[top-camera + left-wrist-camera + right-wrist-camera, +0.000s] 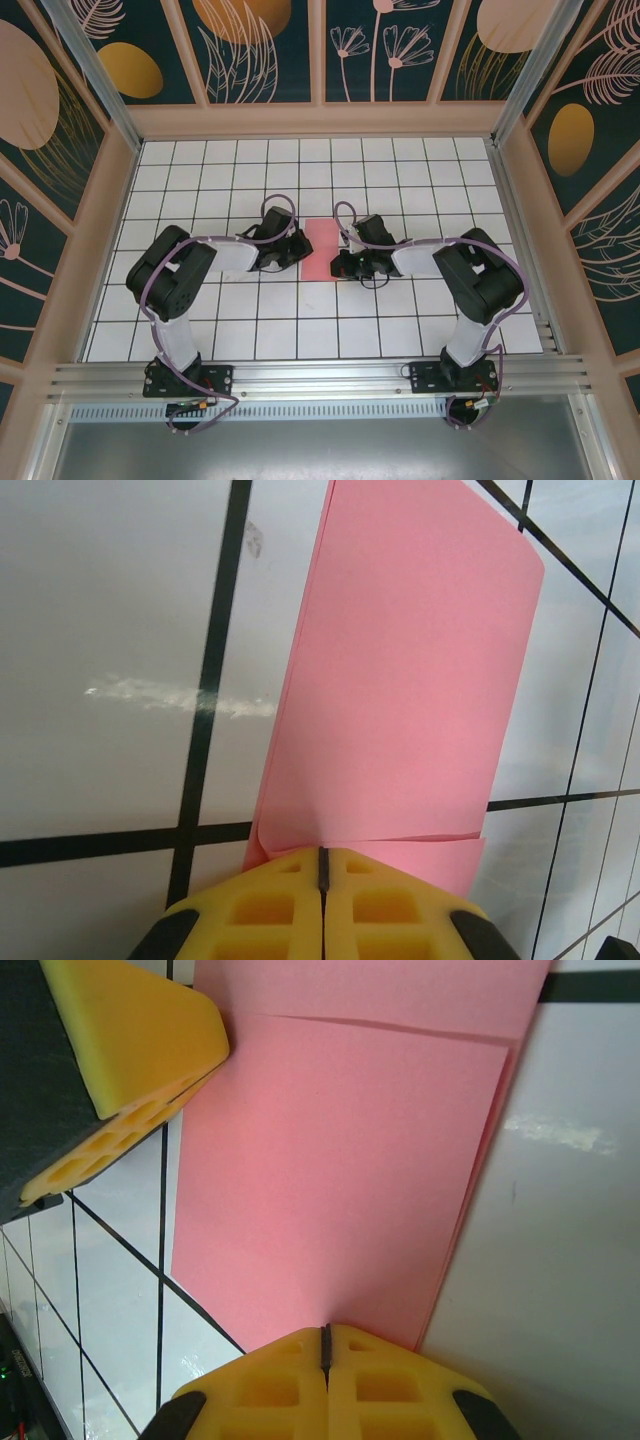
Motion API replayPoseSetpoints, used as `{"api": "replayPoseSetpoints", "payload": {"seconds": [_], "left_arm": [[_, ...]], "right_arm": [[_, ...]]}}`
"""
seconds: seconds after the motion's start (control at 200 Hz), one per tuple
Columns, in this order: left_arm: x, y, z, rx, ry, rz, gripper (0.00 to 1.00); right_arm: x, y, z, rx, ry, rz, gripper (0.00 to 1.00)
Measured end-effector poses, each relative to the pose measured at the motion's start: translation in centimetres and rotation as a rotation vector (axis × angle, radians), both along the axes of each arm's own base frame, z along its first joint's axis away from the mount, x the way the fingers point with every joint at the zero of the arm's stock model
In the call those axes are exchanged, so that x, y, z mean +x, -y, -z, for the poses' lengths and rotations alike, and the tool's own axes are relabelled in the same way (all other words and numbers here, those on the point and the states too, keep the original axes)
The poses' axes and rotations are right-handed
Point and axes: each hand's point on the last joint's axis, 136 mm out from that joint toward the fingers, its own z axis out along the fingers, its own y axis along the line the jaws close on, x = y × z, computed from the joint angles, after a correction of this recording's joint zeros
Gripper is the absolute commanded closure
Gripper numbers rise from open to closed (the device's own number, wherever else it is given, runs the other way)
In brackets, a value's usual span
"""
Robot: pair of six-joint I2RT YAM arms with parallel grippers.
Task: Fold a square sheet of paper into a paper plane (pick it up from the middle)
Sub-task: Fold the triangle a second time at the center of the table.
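Two layers show on the square sheet of paper [322, 250]: it lies folded in half, a pink strip flat on the desk [400, 330] approx at its ctr, between the two arms. Top layer stops a bit short of the bottom one, so the edges aren't flush. In the left wrist view the fold looks rounded close to the tips, not pressed sharp.

Left jaws: together, tips resting on the sheet's left edge. Right jaws: together too, tips on the opposite edge. No paper visible in either slit, so prob pressing, not pinching.

Step in hand, I'd say: setting the first ctr crease. To do it well:
- keep both sets of tips closed and flat on the paper
- pin w/ one side, sweep the other along the fold from mid outward
- light pressure, else the thin sheet skids on the tiles
- the layer offset could carry into later folds and skew the nose.
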Motion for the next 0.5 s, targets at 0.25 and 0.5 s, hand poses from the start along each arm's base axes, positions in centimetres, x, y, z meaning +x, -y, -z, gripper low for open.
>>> {"api": "replayPoseSetpoints", "payload": {"seconds": [0.25, 0.5], "left_arm": [[2.8, -2.8, -0.4, 0.147, 0.030, -0.061, 0.91], [1.5, -1.9, -2.9, 0.056, 0.076, 0.001, 0.90]], "right_arm": [[0.0, 0.0, -0.1, 0.002, 0.001, 0.001, 0.99], [0.1, -0.1, -0.2, 0.002, -0.003, 0.005, 0.99]]}}
